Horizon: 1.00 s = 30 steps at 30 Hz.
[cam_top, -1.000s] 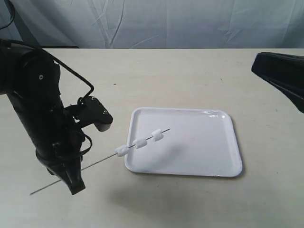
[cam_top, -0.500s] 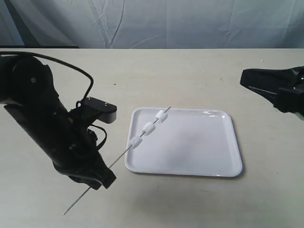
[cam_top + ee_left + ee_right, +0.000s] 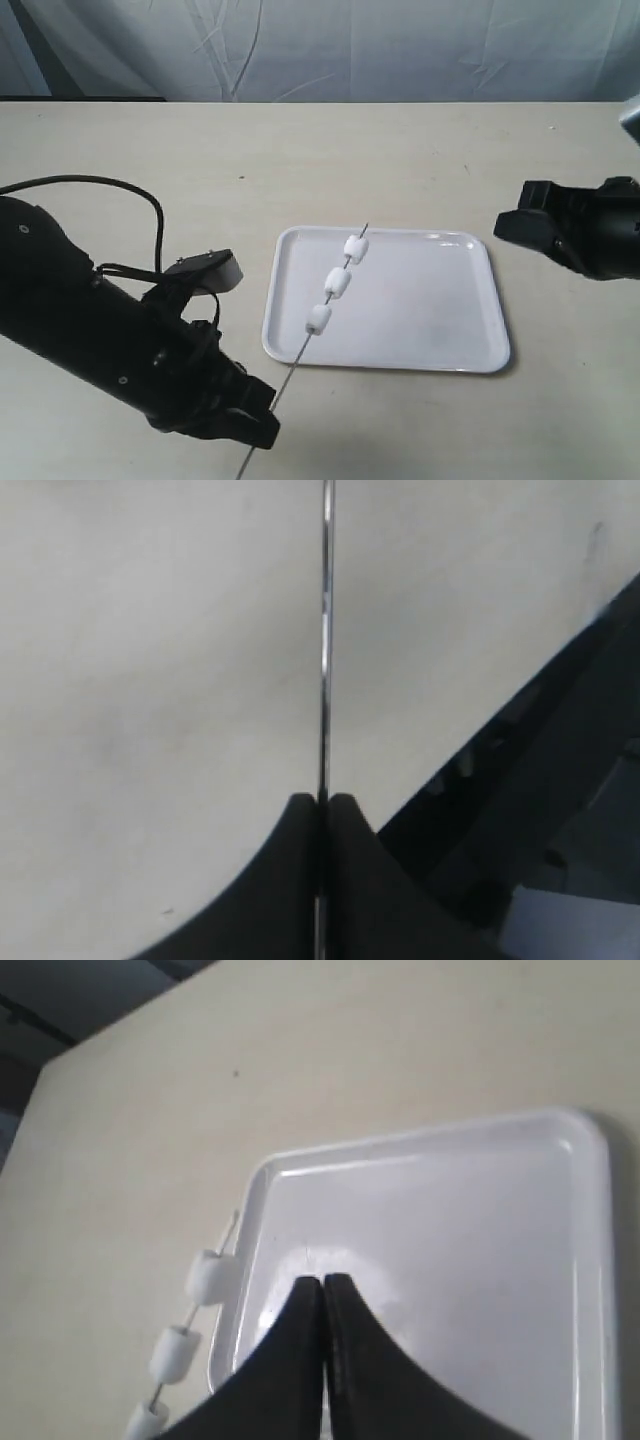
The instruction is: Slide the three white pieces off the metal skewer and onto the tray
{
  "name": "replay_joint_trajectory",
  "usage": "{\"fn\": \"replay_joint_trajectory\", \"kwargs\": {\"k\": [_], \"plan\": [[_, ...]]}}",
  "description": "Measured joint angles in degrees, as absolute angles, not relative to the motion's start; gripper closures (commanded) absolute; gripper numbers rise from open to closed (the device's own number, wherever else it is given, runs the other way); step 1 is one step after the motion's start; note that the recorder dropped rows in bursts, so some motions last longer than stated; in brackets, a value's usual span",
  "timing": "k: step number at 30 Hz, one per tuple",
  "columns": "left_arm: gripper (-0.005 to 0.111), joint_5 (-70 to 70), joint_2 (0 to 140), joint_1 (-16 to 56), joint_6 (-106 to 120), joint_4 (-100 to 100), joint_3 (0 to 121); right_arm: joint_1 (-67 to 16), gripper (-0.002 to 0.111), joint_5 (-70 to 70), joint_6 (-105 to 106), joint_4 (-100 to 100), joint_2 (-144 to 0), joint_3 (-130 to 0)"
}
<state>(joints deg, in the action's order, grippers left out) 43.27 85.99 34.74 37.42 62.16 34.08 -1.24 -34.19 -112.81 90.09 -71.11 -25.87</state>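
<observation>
Pinched the metal skewer (image 3: 290,370) tight in the left gripper (image 3: 255,425), down in front. Held the three white pieces (image 3: 337,283) above the tray (image 3: 400,366), left side. Farther off, squeezed the right gripper (image 3: 515,228) shut on nothing. Needed slow, gentle pushes toward the tip, skewer steady.

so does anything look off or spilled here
Nothing stands out: the three white pieces are all threaded on the metal skewer, which slants over the left part of the tray. Nothing looks spilled or damaged.

table (image 3: 400,150): beige, matte | backdrop cloth (image 3: 350,50): pale, wrinkled, behind table
</observation>
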Motion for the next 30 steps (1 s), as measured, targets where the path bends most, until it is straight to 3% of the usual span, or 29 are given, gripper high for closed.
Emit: {"fn": "replay_joint_trajectory", "kwargs": {"k": [12,19,22,27,30], "plan": [[0.107,44.77,85.76,34.87,47.71,79.29,32.62,-1.24,0.109,-48.55,-106.32,79.45,-95.73,-26.00],[0.107,43.46,85.72,40.01,47.03,83.16,32.53,-1.24,0.109,-57.27,-97.53,72.12,-103.97,-26.12],[0.107,41.02,85.63,42.66,45.25,83.86,32.50,-1.24,0.101,-60.04,-94.56,70.94,-106.37,-26.12],[0.107,34.96,85.63,44.96,41.63,85.88,32.28,-2.10,0.077,-65.59,-91.95,69.13,-107.94,-26.12],[0.107,32.83,85.63,45.17,40.07,89.01,32.28,-2.37,0.074,-65.94,-91.26,68.35,-108.16,-26.12]]}}
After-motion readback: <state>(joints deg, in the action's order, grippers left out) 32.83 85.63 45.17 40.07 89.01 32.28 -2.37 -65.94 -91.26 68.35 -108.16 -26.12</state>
